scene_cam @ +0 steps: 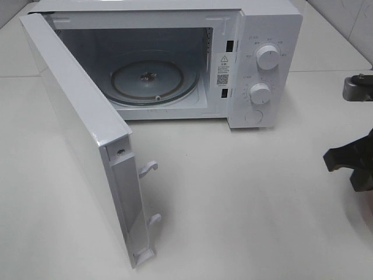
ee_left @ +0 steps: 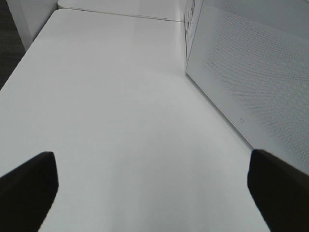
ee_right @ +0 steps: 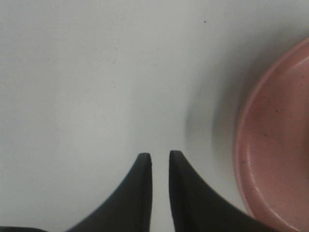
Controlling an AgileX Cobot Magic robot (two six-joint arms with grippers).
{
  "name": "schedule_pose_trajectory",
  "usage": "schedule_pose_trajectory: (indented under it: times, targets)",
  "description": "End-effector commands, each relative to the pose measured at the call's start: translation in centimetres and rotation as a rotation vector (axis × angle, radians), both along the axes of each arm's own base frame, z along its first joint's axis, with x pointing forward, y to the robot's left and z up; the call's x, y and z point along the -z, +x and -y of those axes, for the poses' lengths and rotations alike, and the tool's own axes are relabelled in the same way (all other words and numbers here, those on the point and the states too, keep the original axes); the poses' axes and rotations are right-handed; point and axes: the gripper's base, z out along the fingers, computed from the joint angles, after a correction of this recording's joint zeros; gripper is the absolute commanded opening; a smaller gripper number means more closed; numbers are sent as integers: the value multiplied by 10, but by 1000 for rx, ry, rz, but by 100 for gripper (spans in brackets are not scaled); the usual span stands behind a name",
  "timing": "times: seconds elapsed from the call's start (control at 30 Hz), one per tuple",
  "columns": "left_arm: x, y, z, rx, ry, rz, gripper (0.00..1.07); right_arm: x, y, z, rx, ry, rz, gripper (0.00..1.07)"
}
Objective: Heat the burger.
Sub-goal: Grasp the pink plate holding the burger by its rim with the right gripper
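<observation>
White tabletop (scene_cam: pixel 233 192) fills the scene, with tiled wall at the far right corner.

Microwave (scene_cam: pixel 274 23): white, standing at the back of the table, cavity facing the camera. Its door (scene_cam: pixel 76 122) is swung fully open toward the left, edge-on to the exterior view. The glass turntable (scene_cam: pixel 154 79) lies flat on the cavity floor with nothing on it.

Pink plate (ee_right: pixel 275 145): only part of its rim and well shows, in the right wrist view, resting on the table near the right gripper's fingers. The part in view is bare.

Burger: it shows in none of the three views, so its position cannot be reported.

Left gripper (ee_left: pixel 150 158): jaws spread wide, nothing between them, over bare tabletop with the door's dotted outer face close on one side.

Right gripper (ee_right: pixel 160 154): fingertips parted by a narrow slit, pinching nothing, over bare table just beside the plate rim, not touching it. In the exterior view it sits at the right edge, well apart from the microwave.

Control panel: upper knob (scene_cam: pixel 267 57), lower knob (scene_cam: pixel 260 93) and a round button (scene_cam: pixel 253 116) below them.

Door edge: two white latch hooks (scene_cam: pixel 148 168). A warning sticker (scene_cam: pixel 223 60) sits on the cavity's right frame.
</observation>
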Motion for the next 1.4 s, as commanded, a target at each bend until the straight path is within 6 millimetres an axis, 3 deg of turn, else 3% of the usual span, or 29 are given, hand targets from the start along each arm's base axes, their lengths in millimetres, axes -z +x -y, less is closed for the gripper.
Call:
schedule_pose_trajectory:
  times: [0.03, 0.33, 0.4, 0.43, 0.47, 0.5, 0.53, 0.57, 0.6, 0.63, 0.67, 0.7, 0.73, 0.97, 1.23, 1.4]
  targets:
    - [-1, -1, 0, 1, -3, 29, 100, -6, -4, 8, -23, -85, -61, 12]
    - [-1, -1, 0, 1, -3, 29, 100, -7, -7, 13, -33, -145, -98, 14]
    - [-1, -1, 0, 1, -3, 29, 100, -7, -6, 13, -37, -148, -81, 29]
    - [-1, -1, 0, 1, -3, 29, 100, -7, -6, 13, -37, -148, -81, 29]
    - [-1, -1, 0, 1, -3, 29, 100, -7, -5, 14, -39, -152, -79, 36]
    - [-1, -1, 0, 1, -3, 29, 100, -8, -5, 15, -46, -165, -77, 53]
    - [-1, -1, 0, 1, -3, 29, 100, -8, -5, 15, -46, -165, -77, 53]
    - [-1, -1, 0, 1, -3, 29, 100, -8, -5, 15, -47, -167, -77, 61]
    - [-1, -1, 0, 1, -3, 29, 100, -8, -5, 16, -56, -180, -73, 83]
    - [-1, -1, 0, 1, -3, 29, 100, -8, -5, 16, -56, -180, -73, 83]
    - [-1, -1, 0, 1, -3, 29, 100, -8, -5, 16, -60, -188, -73, 93]
    - [-1, -1, 0, 1, -3, 29, 100, -8, -5, 16, -60, -188, -73, 93]
    - [-1, -1, 0, 1, -3, 29, 100, -8, -5, 17, -67, -200, -76, 104]
    - [-1, -1, 0, 1, -3, 29, 100, -6, -5, 18, -71, -202, -80, 101]
    - [-1, -1, 0, 1, -3, 29, 100, -5, -2, 37, 24, -180, -57, 98]
    - [-1, -1, 0, 1, -3, 29, 100, 11, -1, 42, 41, -157, -48, 96]
